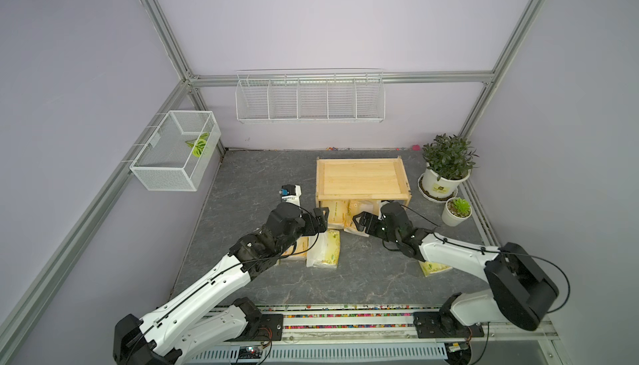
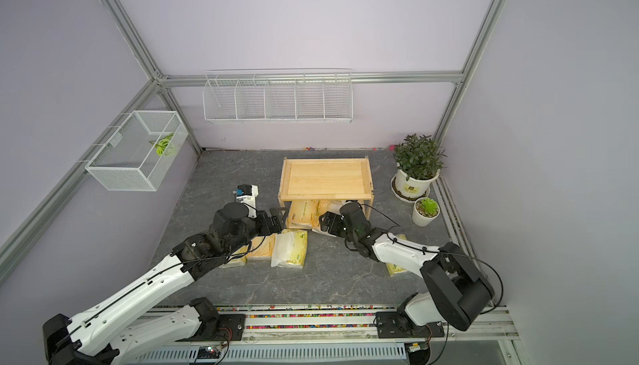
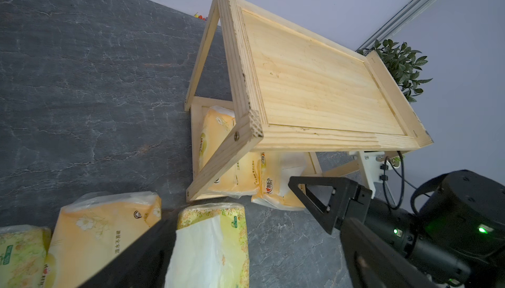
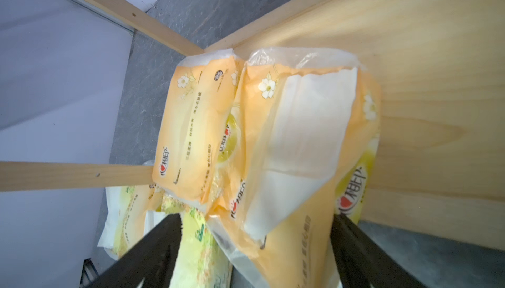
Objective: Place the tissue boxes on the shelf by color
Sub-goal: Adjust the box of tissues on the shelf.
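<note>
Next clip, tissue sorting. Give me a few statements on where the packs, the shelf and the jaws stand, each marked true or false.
1. The wooden shelf's top tier holds nothing. True.
2. Two orange packs are at its lower tier. True; one sticks out at the front, between the right gripper's open jaws.
3. A green pack lies on the top tier. False: the green pack with tissue showing lies on the table.
4. The left gripper's jaws are clamped on an orange pack. False: they stand open and hold nothing.
5. The mesh basket holds a tissue pack. False: only a green leaf is in it.
</note>
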Robot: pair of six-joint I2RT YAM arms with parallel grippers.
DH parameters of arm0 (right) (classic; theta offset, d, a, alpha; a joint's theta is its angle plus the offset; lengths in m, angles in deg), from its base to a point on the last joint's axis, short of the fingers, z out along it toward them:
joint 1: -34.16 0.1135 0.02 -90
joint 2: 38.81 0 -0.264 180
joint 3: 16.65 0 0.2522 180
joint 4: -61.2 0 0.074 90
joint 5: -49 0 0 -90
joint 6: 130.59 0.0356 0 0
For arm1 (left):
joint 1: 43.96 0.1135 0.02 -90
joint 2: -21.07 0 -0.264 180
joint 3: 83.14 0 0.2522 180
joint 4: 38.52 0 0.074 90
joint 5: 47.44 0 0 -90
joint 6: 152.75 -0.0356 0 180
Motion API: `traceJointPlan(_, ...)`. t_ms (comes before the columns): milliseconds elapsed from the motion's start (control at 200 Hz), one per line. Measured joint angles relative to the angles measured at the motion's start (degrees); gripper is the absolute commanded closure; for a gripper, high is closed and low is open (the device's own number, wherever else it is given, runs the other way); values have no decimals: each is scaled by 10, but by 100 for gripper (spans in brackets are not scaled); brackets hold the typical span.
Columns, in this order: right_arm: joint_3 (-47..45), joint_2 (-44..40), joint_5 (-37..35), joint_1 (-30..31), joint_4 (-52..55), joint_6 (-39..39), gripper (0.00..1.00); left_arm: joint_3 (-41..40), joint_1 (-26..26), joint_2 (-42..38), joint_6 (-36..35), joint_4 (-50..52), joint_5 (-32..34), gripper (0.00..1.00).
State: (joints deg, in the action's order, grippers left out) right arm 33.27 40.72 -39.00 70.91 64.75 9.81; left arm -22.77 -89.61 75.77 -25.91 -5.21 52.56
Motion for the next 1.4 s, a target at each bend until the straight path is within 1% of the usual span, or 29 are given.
traceJointPlan(145,-4,-46,0,0,66,-18,8,0,0,0,0,-3,-2,0)
traceJointPlan(330,-4,-53,9,0,126,-38,8,0,0,1,0,-5,-8,0)
traceJointPlan(550,21,-19,73,0,161,-79,9,0,0,7,-1,-5,-11,0)
traceJointPlan(695,22,-22,103,0,176,-94,9,1,0,14,-5,-4,-20,0)
traceJointPlan(950,17,-90,132,0,234,-110,9,16,0,32,-12,-3,-31,0)
traceJointPlan(1175,-13,-130,136,0,257,-113,9,80,0,60,-24,14,-25,0)
traceJointPlan(1305,-43,-135,145,2,257,-111,10,141,0,95,-32,41,9,0)
traceJointPlan(1400,-73,-153,140,15,246,-103,11,187,1,132,-45,64,41,0)
